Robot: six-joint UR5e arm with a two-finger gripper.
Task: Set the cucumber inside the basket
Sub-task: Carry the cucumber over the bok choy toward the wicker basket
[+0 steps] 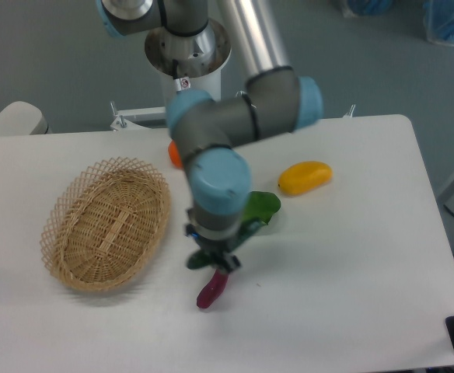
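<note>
A robotics lab or test room: a grey and blue industrial robot arm (235,116) is mounted at the back of a plain white surface (351,249), above a bare grey floor (56,54).

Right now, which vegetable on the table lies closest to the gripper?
The small purple vegetable, directly beneath the gripper. The yellow one lies far off, beyond the arm.

From my feed the tool (214,260) sits under the arm's wrist, so I can't tell how its fingers stand or whether they touch the dark green piece (197,261) poking out beside it, which may be the cucumber. The arm also covers most of an orange object (175,155) and part of the leafy green vegetable (258,208). The desk (351,256) runs off the bottom edge.
</note>
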